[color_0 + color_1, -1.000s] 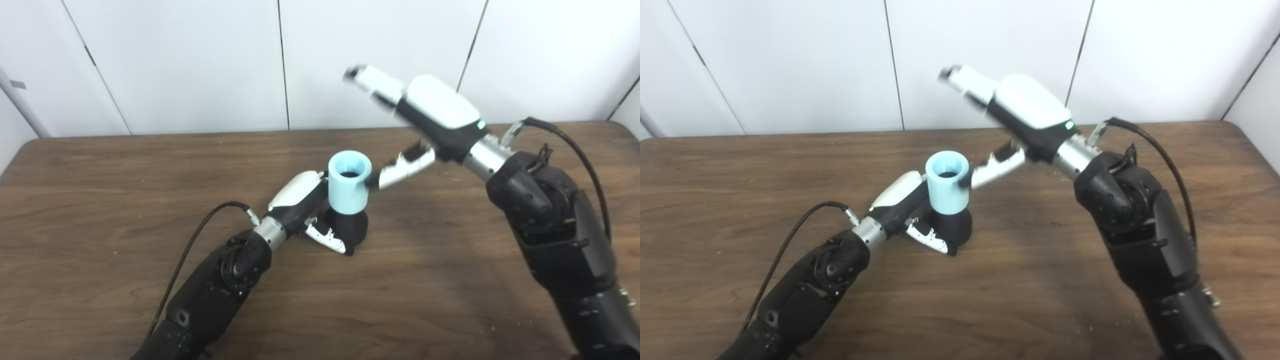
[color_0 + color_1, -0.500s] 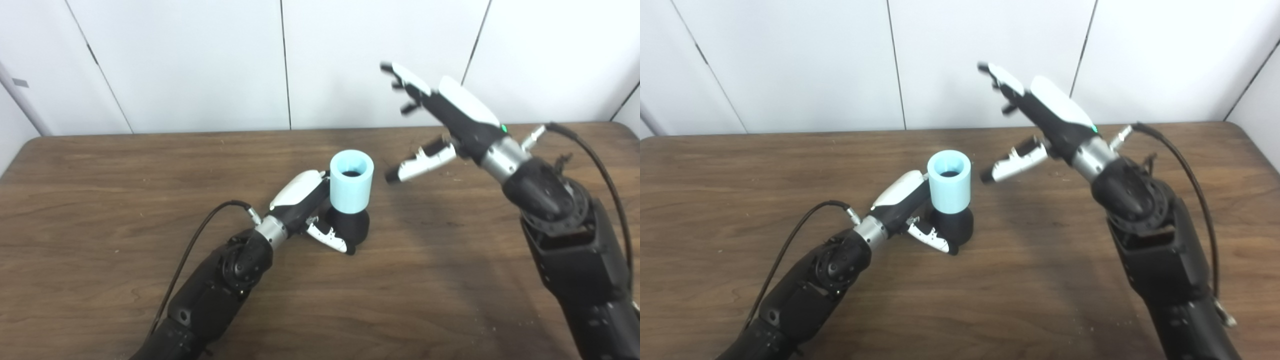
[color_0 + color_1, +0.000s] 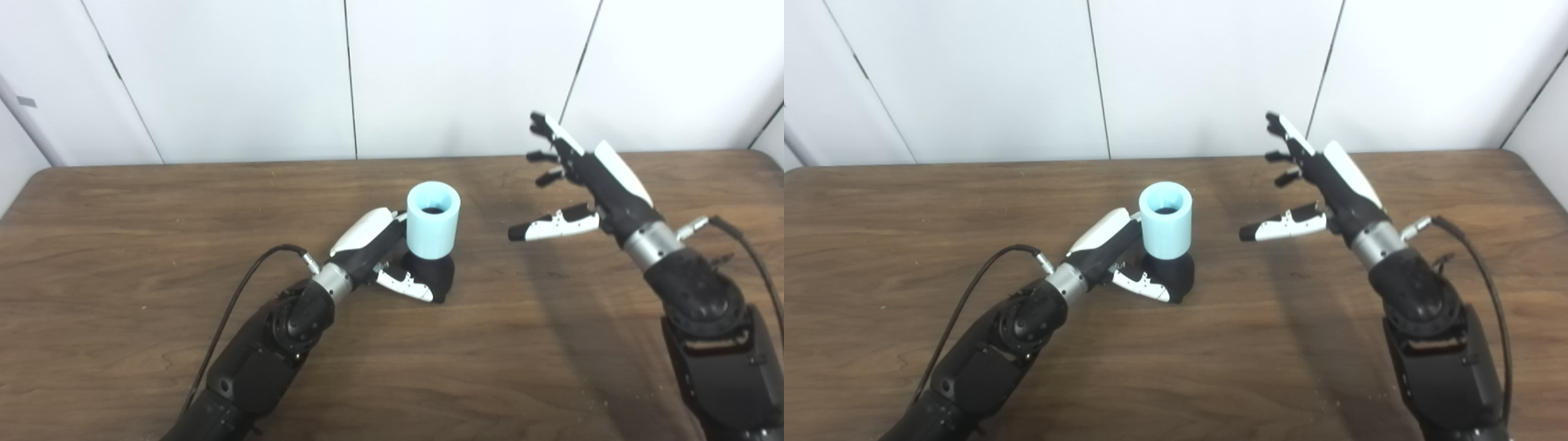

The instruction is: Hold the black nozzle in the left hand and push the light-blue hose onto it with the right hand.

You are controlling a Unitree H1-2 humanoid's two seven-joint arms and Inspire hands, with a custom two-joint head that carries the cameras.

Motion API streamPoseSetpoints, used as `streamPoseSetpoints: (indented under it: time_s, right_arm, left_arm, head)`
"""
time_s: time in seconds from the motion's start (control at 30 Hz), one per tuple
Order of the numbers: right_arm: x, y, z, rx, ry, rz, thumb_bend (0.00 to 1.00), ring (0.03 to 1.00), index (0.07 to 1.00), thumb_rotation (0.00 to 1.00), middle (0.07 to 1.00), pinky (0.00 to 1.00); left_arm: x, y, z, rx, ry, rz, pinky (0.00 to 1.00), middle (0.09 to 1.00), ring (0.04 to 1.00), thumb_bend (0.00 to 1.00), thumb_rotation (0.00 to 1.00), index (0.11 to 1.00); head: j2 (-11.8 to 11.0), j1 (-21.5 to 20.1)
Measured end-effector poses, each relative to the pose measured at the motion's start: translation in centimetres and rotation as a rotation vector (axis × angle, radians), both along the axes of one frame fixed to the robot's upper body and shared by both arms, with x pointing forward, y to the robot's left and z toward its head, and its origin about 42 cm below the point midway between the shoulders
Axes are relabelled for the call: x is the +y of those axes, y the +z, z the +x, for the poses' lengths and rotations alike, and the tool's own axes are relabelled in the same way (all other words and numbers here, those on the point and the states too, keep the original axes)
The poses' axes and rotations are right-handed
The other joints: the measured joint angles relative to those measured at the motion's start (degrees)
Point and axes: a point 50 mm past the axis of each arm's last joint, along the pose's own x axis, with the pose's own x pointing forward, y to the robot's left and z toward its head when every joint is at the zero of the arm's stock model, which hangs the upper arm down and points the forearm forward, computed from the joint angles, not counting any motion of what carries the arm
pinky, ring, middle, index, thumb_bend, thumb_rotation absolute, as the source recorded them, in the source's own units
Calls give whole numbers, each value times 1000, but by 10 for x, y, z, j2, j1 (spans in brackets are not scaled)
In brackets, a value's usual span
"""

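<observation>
The light-blue hose (image 3: 433, 219), a short open-topped cylinder, stands upright on the black nozzle (image 3: 433, 275) near the table's middle. My left hand (image 3: 383, 257) is wrapped around the nozzle's base, thumb across its front and the other fingers hidden behind it. My right hand (image 3: 579, 184) hovers to the right of the hose, well apart from it. Its fingers are spread, its thumb points left toward the hose, and it holds nothing.
The brown wooden table (image 3: 122, 245) runs back to a white panelled wall (image 3: 245, 73). A black cable (image 3: 245, 288) loops from my left wrist across the table, and another cable (image 3: 744, 245) arcs off my right wrist.
My right hand has pulled away to the right and lowered, with fingers spread. The left hand, nozzle and hose have hardly moved.
</observation>
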Motion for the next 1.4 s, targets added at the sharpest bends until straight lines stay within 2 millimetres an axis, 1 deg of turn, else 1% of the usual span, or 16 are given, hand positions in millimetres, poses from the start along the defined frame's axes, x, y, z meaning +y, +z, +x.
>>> streamPoseSetpoints:
  time_s: [0.3,0.43,0.47,0.5,0.53,0.57,0.6,0.67,0.7,0.77,0.83,1.03,1.2,1.23,1.3,1.4]
  right_arm:
    - [0,0,-3,-48,8,38,773,818,964,228,940,627]
    - [-1,-3,-5,-43,-1,44,764,813,951,206,933,629]
    - [-1,-4,-5,-41,-2,45,762,813,948,200,932,630]
    - [-1,-4,-6,-40,-2,46,758,813,942,190,930,630]
    - [-1,-4,-7,-40,-2,48,756,812,938,185,925,630]
    - [-1,-4,-8,-42,-2,51,755,809,932,182,917,628]
    - [0,-4,-9,-45,-1,58,754,805,924,179,908,626]
    - [2,-3,-14,-57,-5,77,751,788,904,175,887,618]
    - [2,-4,-16,-56,-9,87,749,776,892,171,874,612]
    - [3,-7,-17,-51,-21,103,743,758,876,158,856,597]
    - [6,-9,-17,-52,-37,130,736,743,860,139,843,581]
    - [19,-12,-17,-34,-46,191,732,726,851,136,839,552]
    - [19,-7,-20,-38,-47,201,736,721,848,170,837,544]
    - [18,-7,-20,-34,-50,203,736,720,846,174,835,544]
    - [16,-8,-22,-16,-59,224,730,699,832,183,796,532]
    - [23,-9,-29,11,-81,316,718,680,819,181,773,540]
  left_arm:
    - [1,0,-6,-14,6,18,1000,1000,1000,1000,315,1000]
    - [1,2,-7,-29,10,34,1000,999,1000,1000,299,1000]
    - [2,4,-8,-29,17,37,1000,988,1000,1000,288,993]
    - [4,5,-8,-26,26,37,1000,959,991,972,271,953]
    - [7,7,-9,-22,34,36,1000,930,968,930,256,913]
    - [12,8,-11,-18,45,32,974,891,925,871,236,871]
    - [19,7,-14,-11,61,19,918,852,879,814,211,832]
    - [34,3,-20,8,115,-41,755,779,787,733,148,777]
    - [41,0,-23,6,155,-79,687,742,747,709,110,755]
    - [57,-1,-27,-17,254,-146,635,711,716,699,71,734]
    - [74,0,-31,-34,319,-173,620,713,709,698,50,732]
    - [120,7,-34,-47,455,-211,650,736,742,711,12,747]
    - [146,8,-37,-81,566,-267,642,728,733,702,8,742]
    - [149,9,-38,-89,587,-299,640,727,731,702,11,742]
    - [148,12,-39,-96,612,-395,617,729,735,705,35,747]
    - [132,18,-41,-84,587,-522,628,724,730,703,46,741]
  head:
    - [0,-1]
    - [-3,1]
    - [-4,1]
    - [-5,2]
    - [-5,2]
    - [-7,4]
    - [-9,4]
    - [-11,9]
    - [-11,9]
    - [-13,12]
    - [-14,11]
    - [-14,10]
    - [-15,11]
    - [-16,11]
    - [-16,12]
    - [-18,16]
